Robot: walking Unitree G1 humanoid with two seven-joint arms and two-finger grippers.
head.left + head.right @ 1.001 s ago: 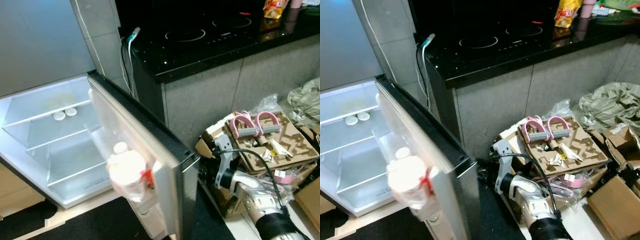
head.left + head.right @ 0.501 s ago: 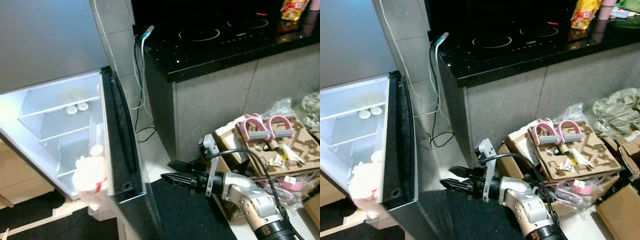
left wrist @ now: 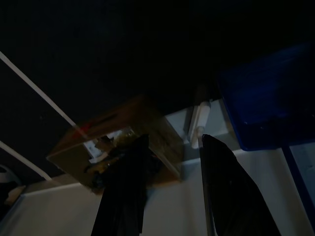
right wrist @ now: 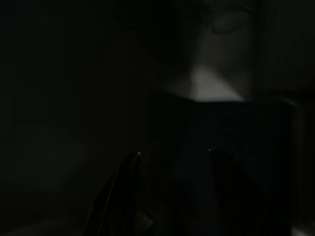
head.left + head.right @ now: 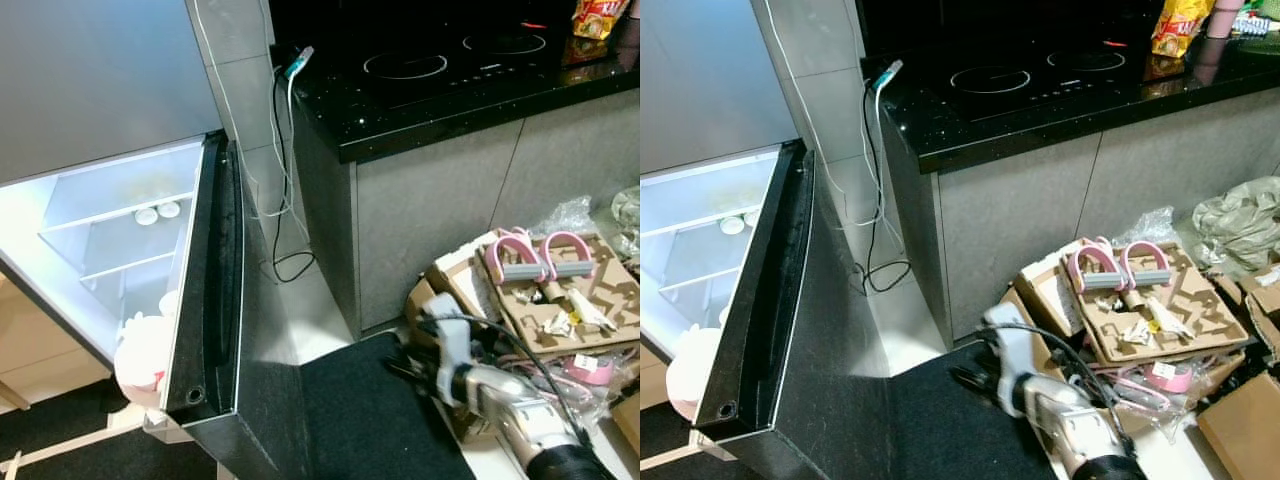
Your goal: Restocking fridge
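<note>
Glossy black counter (image 5: 450, 90); grey fridge (image 5: 110, 240)

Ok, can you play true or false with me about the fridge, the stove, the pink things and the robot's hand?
1. The fridge door is open. True.
2. The fridge shelves are packed full of food. False: a shelf holds just two small white round things.
3. The stove has a pot on it. False: its black top is bare.
4. Two pink handles lie on a cardboard tray on the floor. True.
5. The right gripper is low down, beside the cardboard boxes. True.
</note>
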